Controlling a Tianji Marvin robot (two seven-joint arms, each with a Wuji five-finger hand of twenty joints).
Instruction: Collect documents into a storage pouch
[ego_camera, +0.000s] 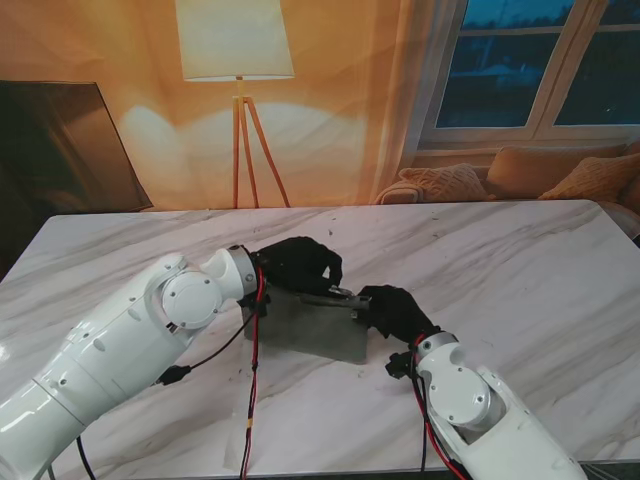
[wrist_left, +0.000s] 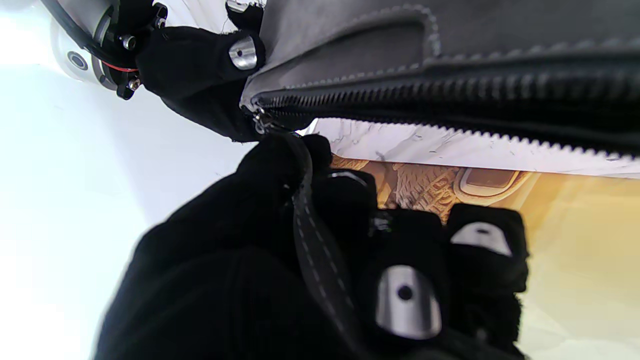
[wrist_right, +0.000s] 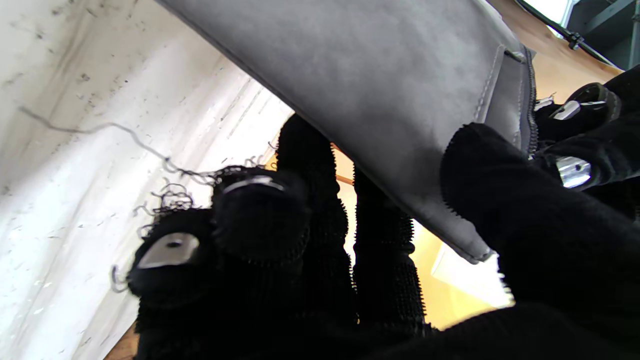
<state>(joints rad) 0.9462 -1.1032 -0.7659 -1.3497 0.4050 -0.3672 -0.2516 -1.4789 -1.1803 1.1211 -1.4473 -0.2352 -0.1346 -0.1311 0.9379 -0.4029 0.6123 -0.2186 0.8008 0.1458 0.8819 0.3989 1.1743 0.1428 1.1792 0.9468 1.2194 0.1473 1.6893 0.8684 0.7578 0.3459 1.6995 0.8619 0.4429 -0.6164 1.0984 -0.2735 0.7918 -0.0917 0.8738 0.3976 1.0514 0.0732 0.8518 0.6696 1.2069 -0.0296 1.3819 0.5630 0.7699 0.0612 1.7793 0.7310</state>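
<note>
Mid-table, between our two arms: the grey pouch (ego_camera: 318, 325) is held off the marble table (ego_camera: 540, 270), its zipper edge on the far side.
Left hand: our left hand (ego_camera: 298, 263) is clenched on the zipper pull strap (wrist_left: 315, 250), pinched between thumb and fingers right at the end of the zipper (wrist_left: 450, 95).
Right hand: our right hand (ego_camera: 395, 310) grasps the pouch's right end, thumb on one face and fingers behind the other (the wrist view shows the corner wedged between them).
Documents: we see none in any view, so we cannot say where they lie.
Step in hand: we judge it to be working the zipper, though the direction of travel is not readable.
How to do it well: we pull the strap along the line of the teeth, not across them, while the right hand holds firm as the anchor.
Risk: soft fabric may bunch at the slider and jam it, or the strap may slip from the pinch.
</note>
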